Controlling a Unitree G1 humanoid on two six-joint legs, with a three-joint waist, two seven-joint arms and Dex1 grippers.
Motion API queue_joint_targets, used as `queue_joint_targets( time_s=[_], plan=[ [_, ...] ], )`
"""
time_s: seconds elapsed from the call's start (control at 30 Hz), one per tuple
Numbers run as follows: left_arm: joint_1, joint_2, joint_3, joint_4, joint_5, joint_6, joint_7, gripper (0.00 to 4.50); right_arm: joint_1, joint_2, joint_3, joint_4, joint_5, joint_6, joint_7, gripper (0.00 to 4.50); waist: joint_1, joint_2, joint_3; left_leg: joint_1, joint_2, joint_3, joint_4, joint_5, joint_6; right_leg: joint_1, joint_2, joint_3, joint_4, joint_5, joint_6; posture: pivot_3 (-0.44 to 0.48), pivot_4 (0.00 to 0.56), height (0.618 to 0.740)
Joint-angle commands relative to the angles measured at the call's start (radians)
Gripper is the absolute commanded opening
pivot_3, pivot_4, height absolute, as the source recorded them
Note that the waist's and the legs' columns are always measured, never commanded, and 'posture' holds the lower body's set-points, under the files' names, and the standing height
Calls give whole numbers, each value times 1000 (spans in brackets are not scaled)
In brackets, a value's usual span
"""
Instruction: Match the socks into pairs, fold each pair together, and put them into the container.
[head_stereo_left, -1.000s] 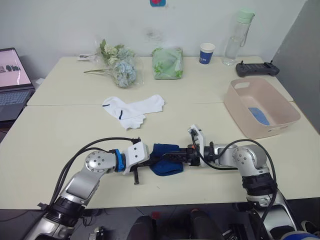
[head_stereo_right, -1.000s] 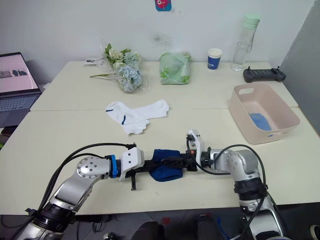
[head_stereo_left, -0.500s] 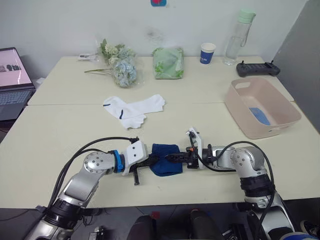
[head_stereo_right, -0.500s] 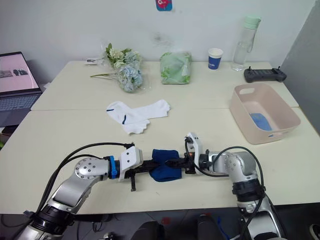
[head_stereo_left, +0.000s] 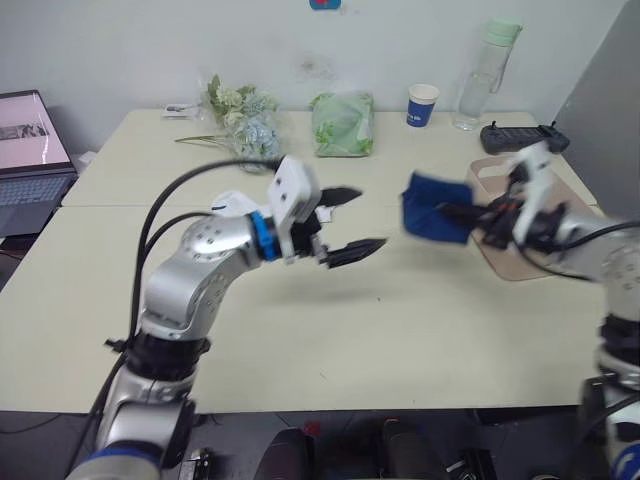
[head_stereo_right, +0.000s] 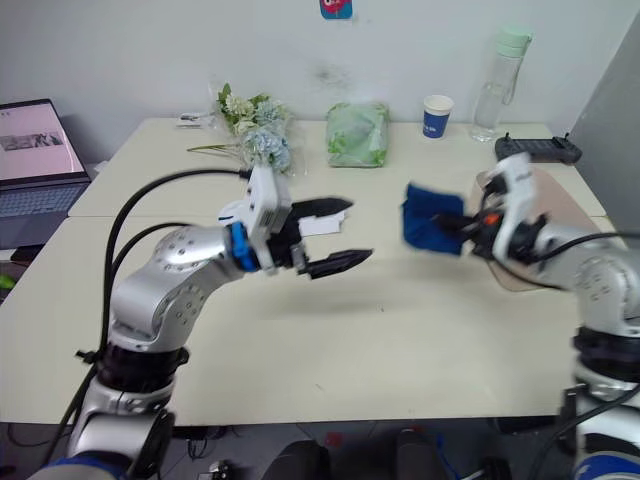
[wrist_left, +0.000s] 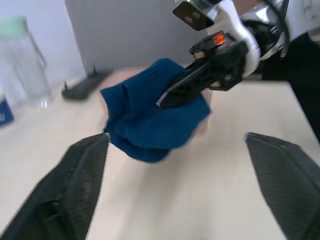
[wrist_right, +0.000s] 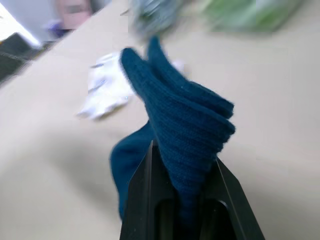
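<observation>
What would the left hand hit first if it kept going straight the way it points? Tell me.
Probably the folded navy socks held up by the right hand, which lie dead ahead between the left hand's open fingers in its wrist view. Depth is unclear.

Cream table (head_stereo_left: 300, 330) bears tub (head_stereo_left: 520, 265), cup (head_stereo_left: 423, 104), bottle (head_stereo_left: 480, 75).

navy socks (head_stereo_right: 432, 229) (dark), pale pink container (head_stereo_left: 525, 268)
</observation>
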Motion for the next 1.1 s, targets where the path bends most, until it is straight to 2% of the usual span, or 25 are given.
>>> queue_joint_targets(
  time_s=[0.03, 0.1, 0.2, 0.3, 0.57, 0.77, 0.97, 1.1],
  plan=[
    [-90, -91, -10, 29, -21, 12, 58, 4476, -45, -168, 131, 105, -267, -328, 48, 0, 0, 0, 0, 0, 0, 1, 0, 0, 0, 0, 0, 1, 0, 0, 0, 0, 150, 740],
    [-117, -143, -33, 59, 2, -12, 73, 4476, -71, -249, 213, 213, -416, -523, 64, 0, -2, -1, 0, 0, -1, 3, 1, 0, 0, -1, 0, 2, 1, 0, 0, 0, 150, 740],
    [-133, -193, -70, 107, 57, -68, 95, 4476, -114, -305, 318, 392, -600, -780, 76, 0, -8, -1, 0, 3, 0, 8, 0, 0, -1, -1, 0, 4, 1, 0, 0, 0, 150, 740],
    [-137, -228, -90, 117, 70, -94, 95, 4476, -173, -299, 395, 601, -730, -994, 82, 0, -8, -1, 1, 3, 1, 9, 0, 2, -3, -1, 0, 5, 2, 0, 0, 0, 150, 740],
    [-90, -216, -110, 62, 88, -90, 97, 4476, -294, -204, 560, 999, -983, -1334, 37, 0, -5, 0, 1, 3, 1, 9, 1, 3, -5, -1, -1, 6, 2, 0, 0, 0, 150, 740],
    [-62, -211, -108, 26, 89, -72, 116, 4476, -338, -184, 617, 1141, -1073, -1472, 80, 0, -3, 1, 2, 2, 0, 8, 1, 3, -5, -2, -2, 6, 1, 0, 0, 0, 150, 740],
    [-56, -205, -106, 26, 89, -73, 113, 4500, -344, -184, 573, 1134, -1015, -1466, 242, 1969, -3, 1, 2, 2, 0, 8, 1, 3, -5, -1, -2, 6, 1, 0, 0, 0, 150, 740],
    [-59, -199, -112, 48, 98, -88, 99, 4500, -325, -224, 525, 1003, -935, -1384, 436, 3284, -3, 1, 2, 2, 0, 8, 2, 3, -5, -1, -2, 6, 2, 0, 0, 0, 150, 740]
  ],
)
